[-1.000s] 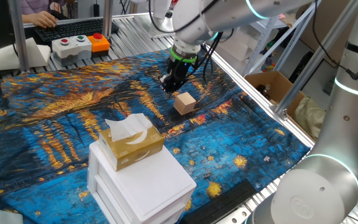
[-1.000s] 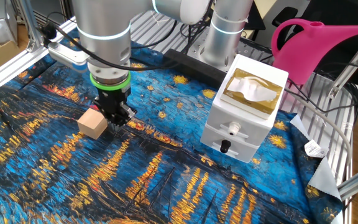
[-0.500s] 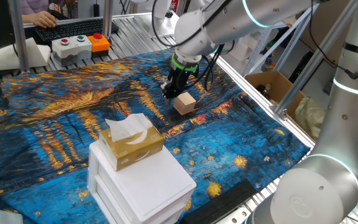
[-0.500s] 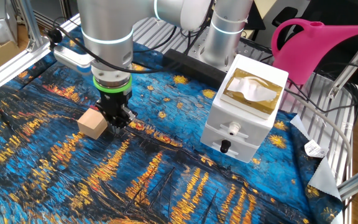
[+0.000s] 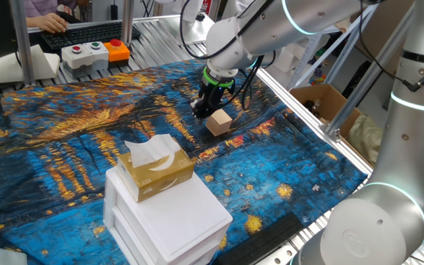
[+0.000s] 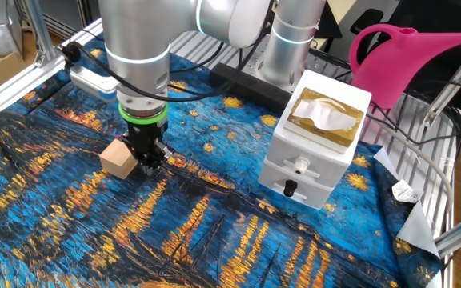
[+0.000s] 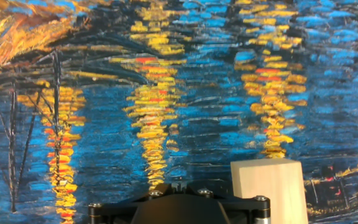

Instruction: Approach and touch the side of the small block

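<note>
The small block (image 5: 218, 122) is a plain light-tan cube standing on the blue and yellow painted cloth (image 5: 87, 125). My gripper (image 5: 204, 110) is low over the cloth, right beside the block's side, with its fingers together and nothing held. In the other fixed view the gripper (image 6: 149, 162) stands just right of the block (image 6: 120, 158), at or very near its face; I cannot tell if they touch. In the hand view the block (image 7: 268, 190) is at the lower right, next to the hand's black body (image 7: 179, 208); the fingertips are hidden.
A tan-and-gold tissue box (image 5: 155, 168) sits on a big white box (image 5: 171, 217) near the front. A button box (image 5: 94, 53) stands at the back, a cardboard box (image 5: 322, 103) past the right edge, and a pink watering can (image 6: 410, 60) behind the white box.
The gripper has come down and moved closer to the block's side. The block has not moved.
</note>
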`<state>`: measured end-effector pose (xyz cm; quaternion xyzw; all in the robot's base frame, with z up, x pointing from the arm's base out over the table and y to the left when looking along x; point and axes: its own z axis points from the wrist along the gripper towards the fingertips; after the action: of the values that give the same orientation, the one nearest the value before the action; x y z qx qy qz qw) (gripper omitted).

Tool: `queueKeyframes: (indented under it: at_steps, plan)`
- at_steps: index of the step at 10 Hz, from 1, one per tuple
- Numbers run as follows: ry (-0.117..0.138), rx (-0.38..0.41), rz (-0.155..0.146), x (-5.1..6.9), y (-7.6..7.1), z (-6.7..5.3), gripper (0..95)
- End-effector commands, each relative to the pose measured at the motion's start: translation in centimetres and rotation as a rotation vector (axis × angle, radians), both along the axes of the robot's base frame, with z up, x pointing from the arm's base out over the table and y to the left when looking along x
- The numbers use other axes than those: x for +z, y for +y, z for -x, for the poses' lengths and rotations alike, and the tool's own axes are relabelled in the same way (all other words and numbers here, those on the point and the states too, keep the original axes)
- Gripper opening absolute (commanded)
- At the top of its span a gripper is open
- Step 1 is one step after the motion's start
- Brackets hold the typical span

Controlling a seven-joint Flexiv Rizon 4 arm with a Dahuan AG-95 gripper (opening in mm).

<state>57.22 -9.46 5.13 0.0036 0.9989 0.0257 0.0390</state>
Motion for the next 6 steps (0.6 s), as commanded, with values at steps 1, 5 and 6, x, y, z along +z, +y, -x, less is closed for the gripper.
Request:
queueKeyframes:
  at_steps: [1, 5, 6]
  plan:
    - [-0.003, 0.005, -0.001, 0.3, -0.3, -0.1, 0.0]
    - [-0.004, 0.051, 0.0, 0.8, -2.2, -0.1, 0.0]
    - [-0.004, 0.058, 0.001, 0.9, -2.5, -0.1, 0.0]
